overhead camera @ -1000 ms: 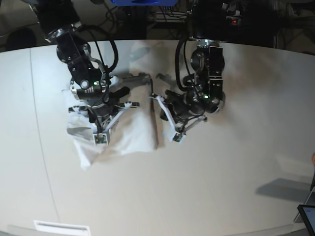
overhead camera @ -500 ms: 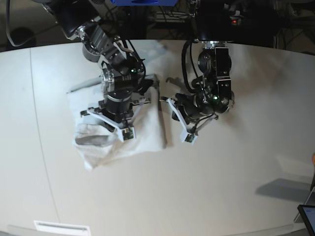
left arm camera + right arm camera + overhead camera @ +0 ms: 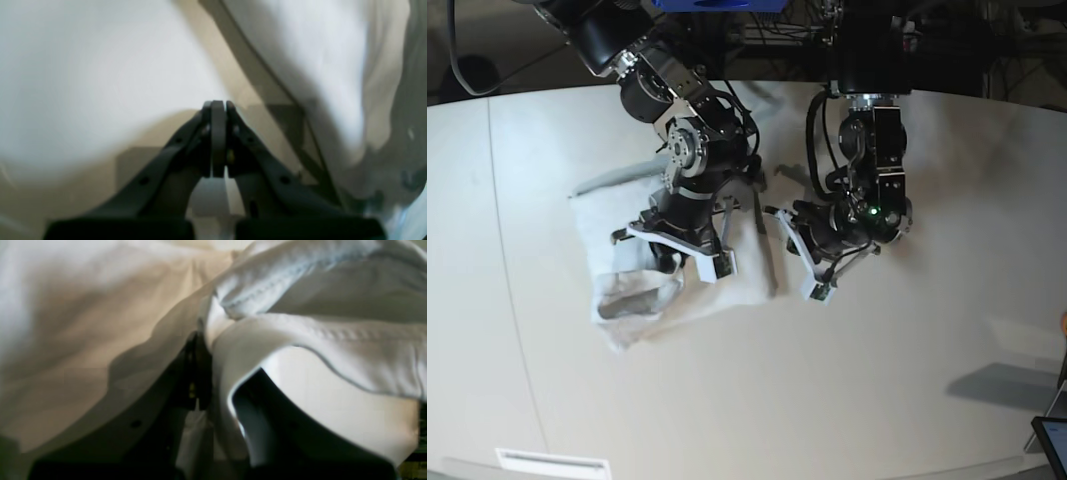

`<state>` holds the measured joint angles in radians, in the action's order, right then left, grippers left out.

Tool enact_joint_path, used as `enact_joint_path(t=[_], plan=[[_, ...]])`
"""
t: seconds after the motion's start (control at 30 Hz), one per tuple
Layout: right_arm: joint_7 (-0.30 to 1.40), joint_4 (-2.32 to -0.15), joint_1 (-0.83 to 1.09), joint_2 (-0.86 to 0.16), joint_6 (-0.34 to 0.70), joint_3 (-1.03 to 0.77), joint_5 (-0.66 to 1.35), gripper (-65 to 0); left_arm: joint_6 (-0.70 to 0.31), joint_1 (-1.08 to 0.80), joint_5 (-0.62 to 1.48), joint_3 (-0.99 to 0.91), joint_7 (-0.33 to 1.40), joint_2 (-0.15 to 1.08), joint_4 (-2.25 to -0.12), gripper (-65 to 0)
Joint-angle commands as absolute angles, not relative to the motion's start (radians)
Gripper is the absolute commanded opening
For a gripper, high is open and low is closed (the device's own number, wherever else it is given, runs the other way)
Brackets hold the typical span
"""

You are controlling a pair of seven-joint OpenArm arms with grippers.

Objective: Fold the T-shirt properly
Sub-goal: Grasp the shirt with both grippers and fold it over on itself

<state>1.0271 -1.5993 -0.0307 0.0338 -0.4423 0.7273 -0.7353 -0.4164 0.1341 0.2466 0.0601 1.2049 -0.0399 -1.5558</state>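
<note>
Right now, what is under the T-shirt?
The T-shirt lies bunched on the off-white table, which shows bare all around it. The right gripper is shut on a hemmed fold. Whatever lies beneath the folds is covered.

**White on off-white, black above**

Plain white T-shirt [image 3: 627, 250] at centre left of the base view, no print, greyer in the creases near its lower left. Off-white, faintly beige table [image 3: 877, 400] all around, a shade duller than the cloth. Black arms with white brackets; black left gripper [image 3: 218, 106] in mid-frame of its wrist view. A green light on the arm at centre right. Blue shape [image 3: 717, 4] along the top edge. Stitched white hem [image 3: 333, 333] across the right wrist view.
</note>
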Motion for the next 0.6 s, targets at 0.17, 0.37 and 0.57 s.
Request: enact_joint_path(t=[0.17, 0.37, 0.57], plan=[[1.0, -1.613, -0.048, 0.045, -0.447, 0.73, -0.808, -64.1, -0.415, 0.183, 0.255, 0.062, 1.191, -0.085, -1.521, -65.0], [1.009, -1.535, -0.045, 0.065, -0.447, 0.73, -0.809, -64.0, -0.415, 0.197, 0.255, 0.064, 1.191, -0.093, -1.52, -65.0], [1.007, -1.521, -0.031, 0.084, -0.447, 0.769, -0.811, -64.0, -0.415, 0.219, 0.255, 0.059, 1.191, -0.093, -1.509, -65.0]])
